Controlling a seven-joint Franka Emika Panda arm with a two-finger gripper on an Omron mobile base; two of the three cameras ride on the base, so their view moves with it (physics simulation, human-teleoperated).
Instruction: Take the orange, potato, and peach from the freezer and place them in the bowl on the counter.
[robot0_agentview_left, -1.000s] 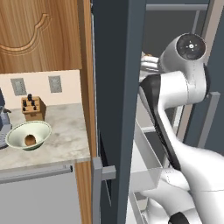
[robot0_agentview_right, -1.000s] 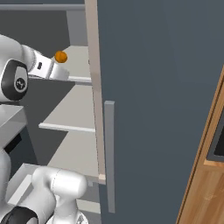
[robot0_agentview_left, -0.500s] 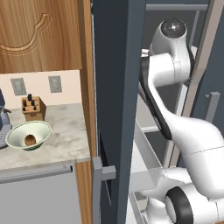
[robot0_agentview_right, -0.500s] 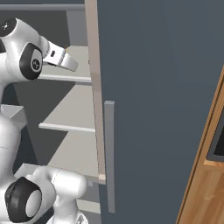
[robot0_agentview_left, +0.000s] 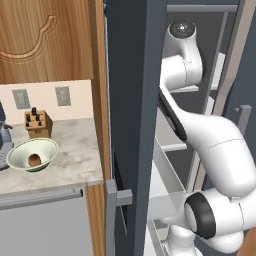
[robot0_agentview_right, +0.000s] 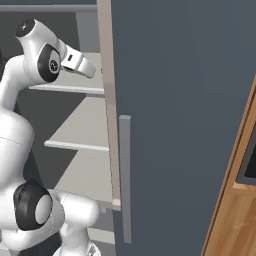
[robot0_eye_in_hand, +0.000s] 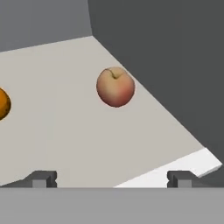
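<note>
On the light grey freezer shelf (robot0_eye_in_hand: 65, 135) the reddish-pink peach (robot0_eye_in_hand: 115, 86) stands ahead of my gripper (robot0_eye_in_hand: 112, 179) and apart from it. The orange (robot0_eye_in_hand: 2, 103) is cut off by the left edge of the hand view. My gripper is open with nothing between its fingertips (robot0_eye_in_hand: 43, 178). My hand (robot0_agentview_right: 77, 61) reaches onto the upper shelf of the dark freezer (robot0_agentview_right: 180, 100), beside the door's edge. On the counter to the left, the pale green bowl (robot0_agentview_left: 20, 150) has the brown potato (robot0_agentview_left: 34, 160) lying in it.
The freezer's open door (robot0_agentview_left: 132, 90) stands between the arm and the counter (robot0_agentview_left: 75, 160). A knife block (robot0_agentview_left: 36, 122) stands behind the bowl. Lower shelves (robot0_agentview_right: 80, 145) lie under my hand. A wooden cupboard (robot0_agentview_left: 45, 40) hangs above the counter.
The arm has swung up and reached further into the freezer over the upper shelf. The orange that showed by the hand in the right base view is now hidden. The gripper stayed open.
</note>
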